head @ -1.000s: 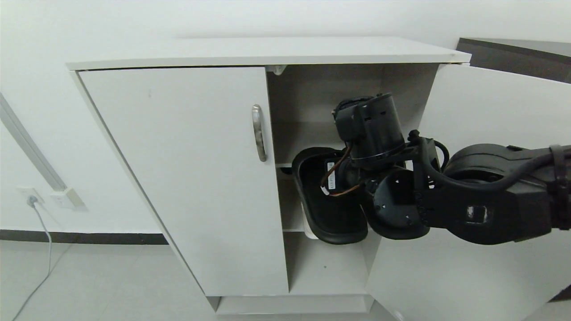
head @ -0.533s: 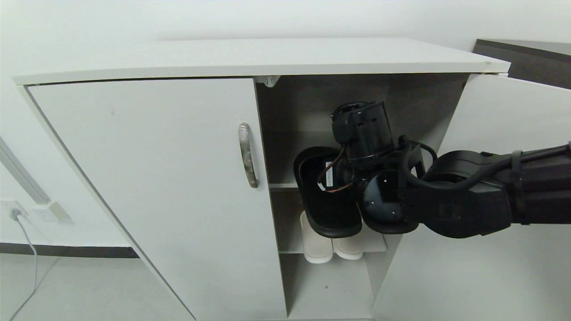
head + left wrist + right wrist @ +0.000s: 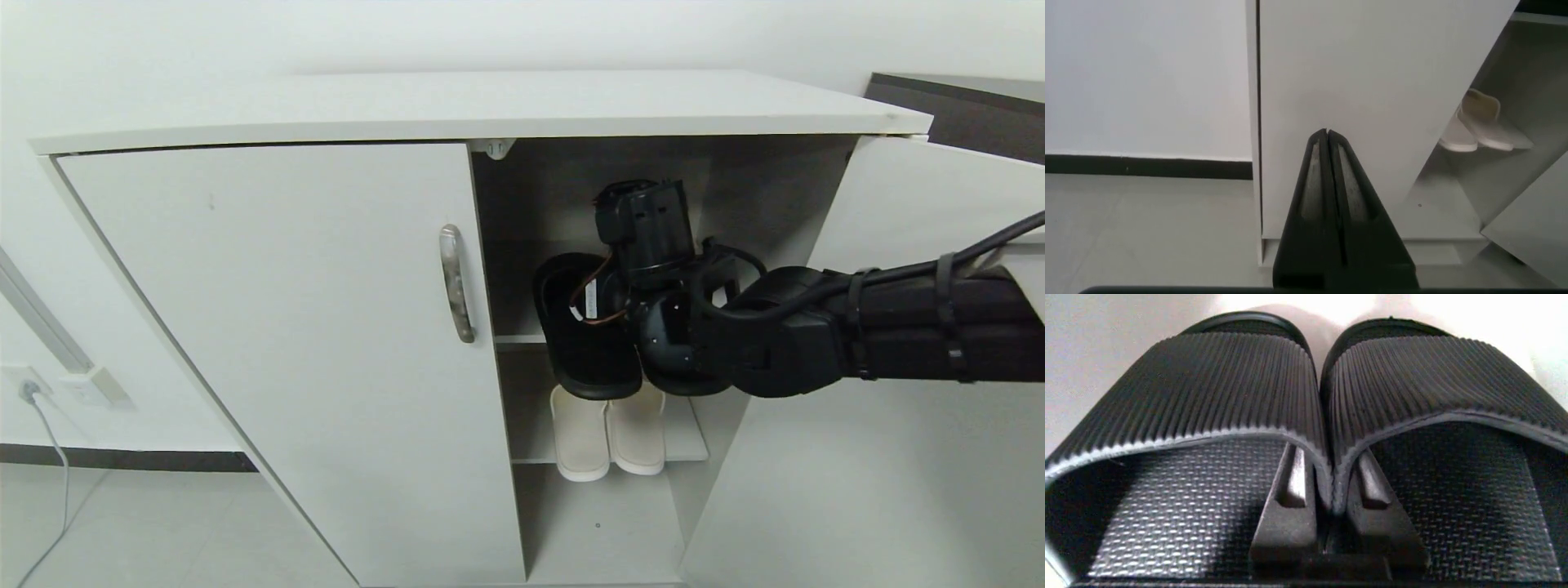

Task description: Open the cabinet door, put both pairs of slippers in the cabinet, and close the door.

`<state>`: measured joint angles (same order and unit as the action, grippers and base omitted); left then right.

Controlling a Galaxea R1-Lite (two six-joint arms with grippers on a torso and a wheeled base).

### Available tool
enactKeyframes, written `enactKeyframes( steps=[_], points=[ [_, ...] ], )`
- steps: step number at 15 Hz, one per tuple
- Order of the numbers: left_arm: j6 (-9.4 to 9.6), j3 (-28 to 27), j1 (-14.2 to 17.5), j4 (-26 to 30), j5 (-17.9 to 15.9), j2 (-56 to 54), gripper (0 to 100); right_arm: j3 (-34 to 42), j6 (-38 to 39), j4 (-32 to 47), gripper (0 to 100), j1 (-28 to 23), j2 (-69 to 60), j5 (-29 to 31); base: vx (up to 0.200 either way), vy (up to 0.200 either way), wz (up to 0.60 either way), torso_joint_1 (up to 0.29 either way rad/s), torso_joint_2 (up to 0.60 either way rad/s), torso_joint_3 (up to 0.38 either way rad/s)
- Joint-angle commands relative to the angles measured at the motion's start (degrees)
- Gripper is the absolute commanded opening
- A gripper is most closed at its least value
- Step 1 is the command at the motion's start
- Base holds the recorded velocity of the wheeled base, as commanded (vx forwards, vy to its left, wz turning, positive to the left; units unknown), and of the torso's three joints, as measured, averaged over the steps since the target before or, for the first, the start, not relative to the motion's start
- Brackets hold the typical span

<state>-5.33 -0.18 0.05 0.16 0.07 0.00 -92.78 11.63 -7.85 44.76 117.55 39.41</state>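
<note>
Right gripper (image 3: 1329, 508): clamped on black slippers (image 3: 1233, 384), fingers (image 3: 1290, 498) pinching the pair's two inner strap edges together. Slippers straight ahead of the claw, side by side, held inside the open right half of cabinet (image 3: 490, 98), at upper shelf (image 3: 513, 339) level, above and apart from white slippers (image 3: 608, 433). White pr. flat on mid shelf, toes inward. Right door (image 3: 898, 212) swung open; left door (image 3: 286, 327) closed. Left gripper (image 3: 1327, 135): fingers pressed together, nothing betw., low down facing the left door.
</note>
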Motion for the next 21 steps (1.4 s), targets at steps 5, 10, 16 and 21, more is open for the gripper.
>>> enactKeyframes(
  steps=[5,10,16,21],
  points=[
    [-0.03,0.01,0.04,0.02,0.01,0.00,0,-10.23,-0.47,5.21,0,-3.72,5.49,-0.65,0.000,0.000,0.00,0.000,0.00,0.000],
    [-0.03,0.01,0.04,0.02,0.01,0.09,0,-14.36,-0.56,5.83,0,-4.69,7.69,-0.74,0.000,0.000,0.00,0.000,0.00,0.000],
    [-0.03,0.01,0.04,0.02,0.01,0.00,0,-16.03,-1.26,5.92,0,-4.69,8.74,-0.65,0.000,0.000,0.00,0.000,0.00,0.000],
    [-0.03,0.01,0.04,0.02,0.01,0.09,0,-14.88,-1.17,6.01,100,-4.51,8.48,-0.65,0.000,0.000,0.00,0.000,0.00,0.000]
  ],
)
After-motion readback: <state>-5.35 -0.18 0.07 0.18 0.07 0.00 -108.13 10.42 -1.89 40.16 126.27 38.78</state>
